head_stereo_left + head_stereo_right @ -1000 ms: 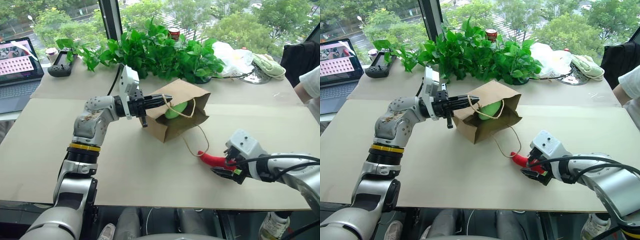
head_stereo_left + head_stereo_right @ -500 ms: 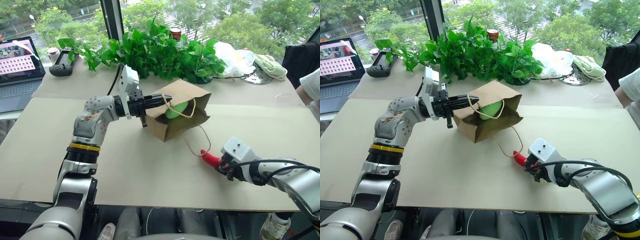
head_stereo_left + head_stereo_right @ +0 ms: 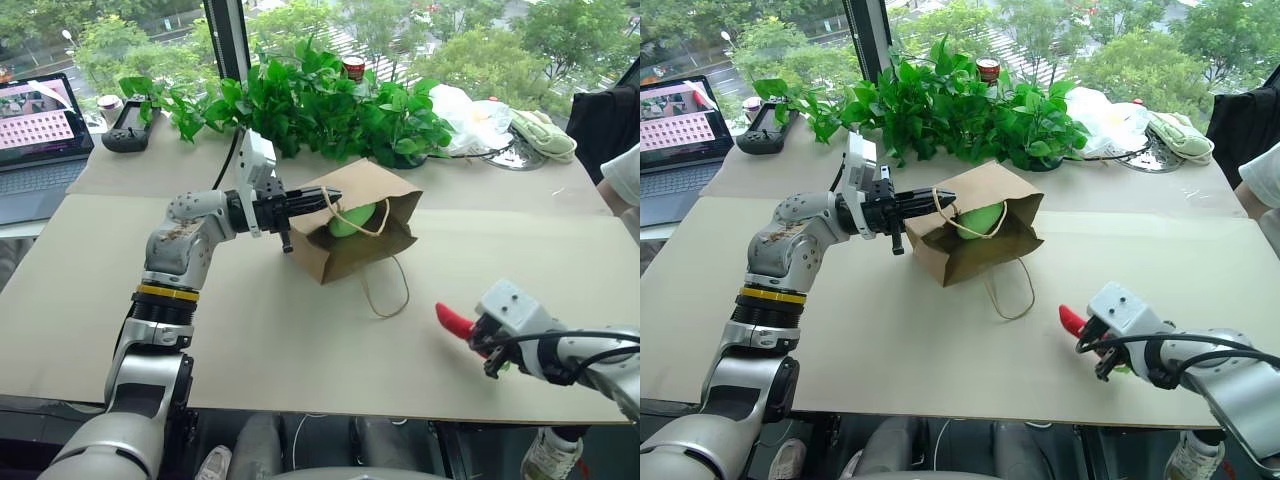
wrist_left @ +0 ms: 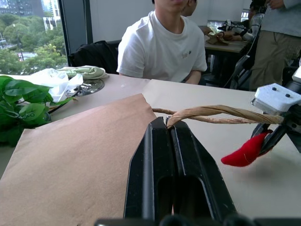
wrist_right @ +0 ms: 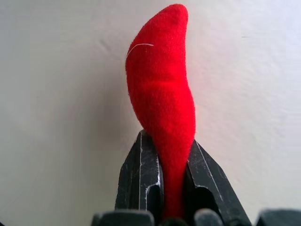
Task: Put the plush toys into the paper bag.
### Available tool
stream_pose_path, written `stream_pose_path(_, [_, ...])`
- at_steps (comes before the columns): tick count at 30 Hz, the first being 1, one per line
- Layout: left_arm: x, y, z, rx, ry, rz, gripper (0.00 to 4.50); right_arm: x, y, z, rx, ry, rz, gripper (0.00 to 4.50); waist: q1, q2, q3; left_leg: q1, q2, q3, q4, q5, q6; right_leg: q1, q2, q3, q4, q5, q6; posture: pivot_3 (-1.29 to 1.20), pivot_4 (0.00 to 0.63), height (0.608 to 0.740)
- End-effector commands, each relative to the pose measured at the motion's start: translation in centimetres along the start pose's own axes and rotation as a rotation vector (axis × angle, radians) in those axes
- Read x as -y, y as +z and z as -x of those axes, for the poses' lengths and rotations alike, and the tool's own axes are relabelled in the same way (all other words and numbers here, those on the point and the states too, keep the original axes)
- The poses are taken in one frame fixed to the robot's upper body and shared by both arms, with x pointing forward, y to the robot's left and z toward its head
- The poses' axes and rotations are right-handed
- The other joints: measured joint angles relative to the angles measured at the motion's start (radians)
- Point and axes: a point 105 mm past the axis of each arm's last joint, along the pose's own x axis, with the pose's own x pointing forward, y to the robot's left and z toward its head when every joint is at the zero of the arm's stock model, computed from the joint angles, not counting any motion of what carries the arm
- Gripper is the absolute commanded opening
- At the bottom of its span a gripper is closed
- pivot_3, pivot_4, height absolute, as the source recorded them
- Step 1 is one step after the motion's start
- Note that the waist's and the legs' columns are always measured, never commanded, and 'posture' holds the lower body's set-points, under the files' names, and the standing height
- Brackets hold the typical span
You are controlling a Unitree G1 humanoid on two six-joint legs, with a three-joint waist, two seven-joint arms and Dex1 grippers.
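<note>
Paper bag (image 3: pixel 355 220) lies on its side mid-table, mouth facing the right arm. 1 toy, the green plush (image 3: pixel 352 219), already sits inside the mouth. Left gripper (image 3: pixel 322 197) is clamped on the bag's upper cord handle (image 4: pixel 221 112), likely to hold the mouth open. Red chili plush (image 5: pixel 162 101) is well to the right of the bag, pinched at its thin end by the right gripper (image 5: pixel 167 181), tip pointing out, so it can go in tip-first. Loose lower handle (image 3: pixel 385 290) trails from the bag onto the table (image 3: pixel 250 340).

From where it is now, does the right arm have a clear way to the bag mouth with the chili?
Probably yes: the paper bag lies with its mouth facing the right gripper, held open by the left gripper; bare table between, apart from the loose cord handle.
</note>
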Motion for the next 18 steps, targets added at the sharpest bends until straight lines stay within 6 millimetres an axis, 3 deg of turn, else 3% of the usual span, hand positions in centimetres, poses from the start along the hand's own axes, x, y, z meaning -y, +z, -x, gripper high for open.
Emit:
stream_pose_path(1, [0.0,1.6,-0.2,0.027,-0.010,-0.062,0.00,0.8,4.4,1.9,0.202,-0.053,0.059,0.04,-0.003,0.000,0.000,0.000,0.000,-0.001,0.000,0.000,0.000,0.000,0.000,0.000,0.000,0.000,0.000,0.00,0.150,0.713])
stream_pose_path(5, [-0.1,1.6,-0.2,0.029,-0.011,-0.059,0.00,0.4,6.5,1.9,0.270,-0.036,0.097,0.04,-0.005,0.000,0.000,0.000,-0.002,-0.003,0.000,0.000,0.000,0.001,0.000,0.000,0.000,0.000,0.000,0.00,0.150,0.713])
stream_pose_path(11, [0.0,1.4,-0.4,0.025,-0.019,-0.058,0.00,-0.8,11.9,-1.0,0.368,0.001,0.181,0.04,-0.010,0.000,0.000,0.001,-0.002,-0.005,0.000,0.000,0.000,0.002,0.000,0.000,0.000,0.000,0.000,0.00,0.150,0.713])
stream_pose_path(18, [0.1,1.6,-0.6,0.031,-0.024,-0.057,0.00,-1.7,14.7,-3.6,0.367,0.009,0.277,0.04,-0.002,0.001,0.000,-0.004,-0.003,-0.004,0.000,0.000,0.000,-0.003,0.000,0.000,0.000,0.000,0.000,0.00,0.150,0.713])
